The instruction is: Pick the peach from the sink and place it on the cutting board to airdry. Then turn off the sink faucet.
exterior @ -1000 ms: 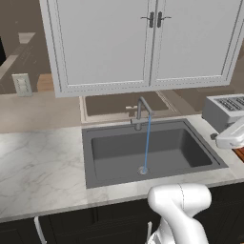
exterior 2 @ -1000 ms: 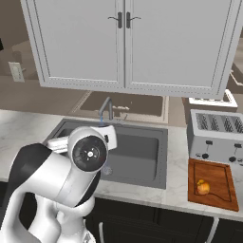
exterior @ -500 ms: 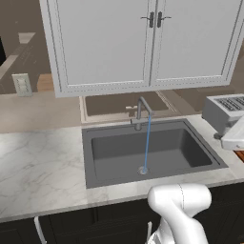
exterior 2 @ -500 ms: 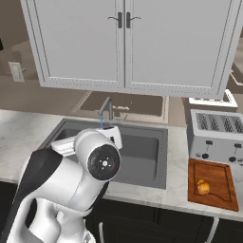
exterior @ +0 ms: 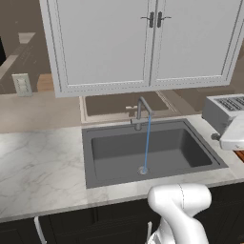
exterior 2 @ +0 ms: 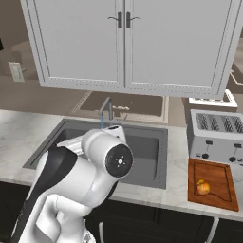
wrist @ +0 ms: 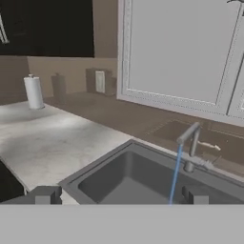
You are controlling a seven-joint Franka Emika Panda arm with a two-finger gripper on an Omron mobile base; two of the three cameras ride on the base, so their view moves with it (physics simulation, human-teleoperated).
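Note:
The peach [exterior 2: 203,187] lies on the cutting board [exterior 2: 218,178], right of the sink [exterior 2: 147,149] and in front of the toaster. From the sink faucet [exterior: 143,110] a thin blue stream of water falls to the drain [exterior: 143,170]. In the hand view my gripper [wrist: 120,195] is open with nothing between its fingertips [wrist: 45,194]; it hovers over the near side of the sink [wrist: 128,174] and looks toward the sink faucet [wrist: 191,143]. My white arm [exterior 2: 95,163] covers the left part of the basin in the right base view.
A silver toaster [exterior 2: 216,137] stands behind the board, also seen as the toaster [exterior: 224,112] at the right. White wall cabinets [exterior: 143,40] hang above the faucet. A paper towel roll [wrist: 33,91] and a wall outlet [wrist: 100,81] sit left of the sink.
My arm's big joint has swung rightward across the sink in the right base view. The peach stays on the board and the water keeps running.

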